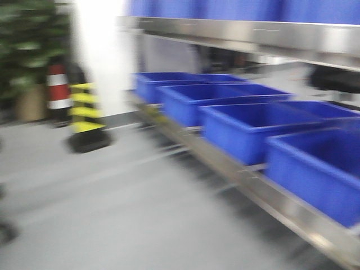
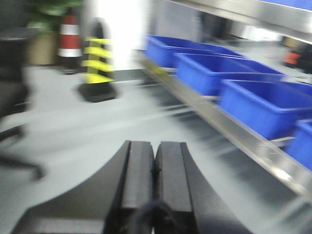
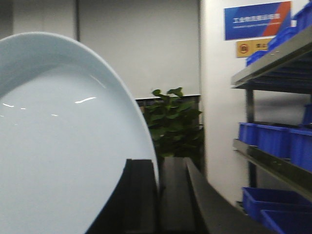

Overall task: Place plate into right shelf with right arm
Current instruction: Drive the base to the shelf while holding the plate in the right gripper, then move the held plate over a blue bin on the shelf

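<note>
Smearing from motion blurs the front view, where blue plastic bins line the shiny stainless-steel shelf rack at right. In the left wrist view, bottom centre, the black left gripper is clenched on nothing. In the right wrist view, the black right gripper pinches the round pale blue-white plate, which is cropped at left and below.

Bins crowd right shelf; floor alongside open.

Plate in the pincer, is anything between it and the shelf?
No, nothing visible. The right pincer grips the plate, and only open air separates it from the right shelf. Its levels hold blue bins.
</note>
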Controlling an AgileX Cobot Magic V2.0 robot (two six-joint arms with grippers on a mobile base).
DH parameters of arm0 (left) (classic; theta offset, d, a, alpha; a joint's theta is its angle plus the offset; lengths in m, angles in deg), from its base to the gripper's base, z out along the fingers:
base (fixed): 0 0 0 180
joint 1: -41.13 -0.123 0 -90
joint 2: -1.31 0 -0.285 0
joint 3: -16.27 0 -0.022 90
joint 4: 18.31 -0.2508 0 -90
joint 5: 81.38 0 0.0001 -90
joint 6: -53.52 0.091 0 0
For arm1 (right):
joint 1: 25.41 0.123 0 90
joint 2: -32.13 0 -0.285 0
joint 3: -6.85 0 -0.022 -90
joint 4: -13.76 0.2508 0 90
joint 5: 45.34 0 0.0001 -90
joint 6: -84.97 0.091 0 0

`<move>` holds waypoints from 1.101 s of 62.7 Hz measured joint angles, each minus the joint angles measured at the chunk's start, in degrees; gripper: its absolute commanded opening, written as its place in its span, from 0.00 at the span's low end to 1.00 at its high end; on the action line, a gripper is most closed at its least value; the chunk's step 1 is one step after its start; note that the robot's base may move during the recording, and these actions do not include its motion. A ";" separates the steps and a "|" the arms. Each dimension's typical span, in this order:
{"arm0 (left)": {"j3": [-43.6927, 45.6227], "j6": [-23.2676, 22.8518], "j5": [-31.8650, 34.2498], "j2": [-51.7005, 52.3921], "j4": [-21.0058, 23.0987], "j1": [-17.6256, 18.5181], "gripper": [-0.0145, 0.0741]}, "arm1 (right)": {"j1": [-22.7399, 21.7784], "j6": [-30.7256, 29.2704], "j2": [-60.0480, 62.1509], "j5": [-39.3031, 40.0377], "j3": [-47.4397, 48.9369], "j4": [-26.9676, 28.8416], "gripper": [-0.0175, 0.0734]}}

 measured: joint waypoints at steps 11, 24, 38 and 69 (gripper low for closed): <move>0.00 0.00 0.00 0.00 0.00 0.00 0.11 | 0.00 0.00 0.00 0.00 0.00 0.00 0.25; 0.00 0.00 0.00 0.00 0.00 0.00 0.11 | 0.00 0.00 0.00 0.00 0.00 0.00 0.25; 0.00 0.00 0.00 0.00 0.00 0.00 0.11 | 0.00 0.00 0.00 0.00 0.00 0.00 0.25; 0.00 0.00 0.00 0.00 0.00 0.00 0.11 | 0.00 0.00 0.00 0.00 0.00 0.00 0.25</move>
